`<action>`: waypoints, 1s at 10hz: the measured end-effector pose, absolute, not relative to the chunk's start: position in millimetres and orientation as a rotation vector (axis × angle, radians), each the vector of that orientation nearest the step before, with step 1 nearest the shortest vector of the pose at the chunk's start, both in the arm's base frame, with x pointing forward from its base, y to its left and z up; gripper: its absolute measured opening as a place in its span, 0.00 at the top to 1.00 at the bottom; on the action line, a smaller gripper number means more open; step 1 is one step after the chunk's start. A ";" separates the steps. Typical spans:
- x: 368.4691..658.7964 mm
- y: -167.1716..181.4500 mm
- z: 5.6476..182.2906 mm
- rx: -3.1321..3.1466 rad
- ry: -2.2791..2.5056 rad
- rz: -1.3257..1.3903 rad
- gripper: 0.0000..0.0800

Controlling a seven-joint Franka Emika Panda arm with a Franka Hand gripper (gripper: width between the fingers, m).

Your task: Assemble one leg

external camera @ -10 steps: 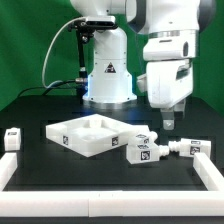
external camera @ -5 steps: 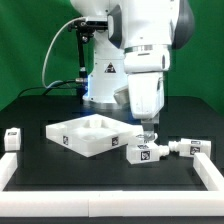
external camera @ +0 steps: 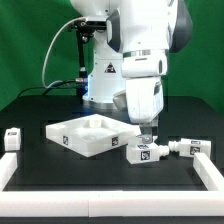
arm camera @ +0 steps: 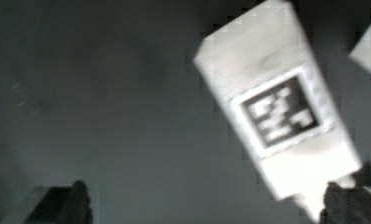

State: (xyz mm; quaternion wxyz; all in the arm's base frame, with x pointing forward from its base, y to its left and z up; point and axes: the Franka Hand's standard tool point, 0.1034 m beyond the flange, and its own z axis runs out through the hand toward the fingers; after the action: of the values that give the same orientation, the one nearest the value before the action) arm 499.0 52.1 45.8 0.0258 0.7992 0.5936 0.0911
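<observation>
Plainly, the leg [external camera: 140, 152] lay on its side on the black counter [external camera: 60, 170], just off the right corner of the square tabletop [external camera: 88, 137], its tag facing the exterior camera. My pincer [external camera: 147, 128] hung right above it, close, though I could not tell whether it touched. In the wrist view the leg [arm camera: 271, 110] ran slantwise ahead of the pincer [arm camera: 205, 205], whose fingertips [arm camera: 61, 203] stood wide apart with nothing between them. The tabletop corner crowded the leg on the exterior view's left, and one other leg [external camera: 188, 148] lay right behind it and one just beside it on the right. A lone leg [external camera: 12, 138] sat well apart at the far left. A second before, the pincer had been higher and further right, over the leg on the right. Half a second before, it was already nearly where it hung now. No part on the counter had shifted.
</observation>
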 end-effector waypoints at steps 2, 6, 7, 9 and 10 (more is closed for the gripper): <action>493.8 51.6 36.4 2.484 1.840 0.263 0.19; 494.7 55.4 31.1 2.472 1.827 0.320 0.19; 495.0 55.4 31.4 2.471 1.827 0.321 0.19; 497.3 54.9 35.8 2.467 1.825 0.325 0.19; 497.9 54.6 41.2 2.470 1.823 0.315 0.19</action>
State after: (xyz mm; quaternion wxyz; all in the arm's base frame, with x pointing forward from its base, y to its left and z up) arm 497.9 54.6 41.2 0.0279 0.8001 0.5905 0.1020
